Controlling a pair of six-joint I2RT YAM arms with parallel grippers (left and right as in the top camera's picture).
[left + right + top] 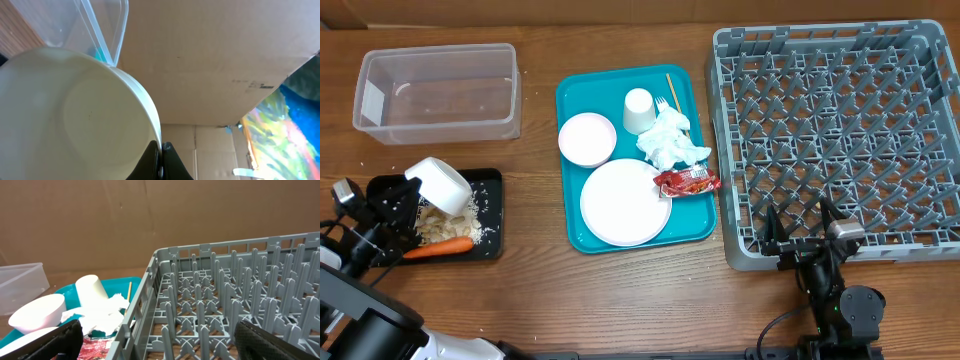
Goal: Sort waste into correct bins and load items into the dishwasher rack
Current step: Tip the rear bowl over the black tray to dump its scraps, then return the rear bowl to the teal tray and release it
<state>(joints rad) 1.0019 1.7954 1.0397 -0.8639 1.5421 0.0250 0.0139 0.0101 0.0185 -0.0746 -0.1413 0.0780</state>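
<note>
Overhead: the left hand (408, 200) is clenched on the rim of a small white round bowl (442, 185), which is tilted over the shallow black rectangular tray (491, 184). Bare wooden surface (535, 290) lies beside the tray.
Left wrist: dark fingers (172, 167) pinch the bowl's edge.
Right wrist: the right hand (159, 327) is spread wide, grasping nothing, at the near wall of the large grey plastic grid rack (225, 290).

Wood-grain counter (540, 300) with a low sheen. Clear glossy plastic tub (438, 92); matt grey moulded plastic rack (840, 130); smooth teal plastic tray (590, 90). Shiny crinkled red wrapper (686, 181), crumpled soft paper napkin (670, 140), smooth white bowl (75, 115), matt brown cardboard (210, 60)
</note>
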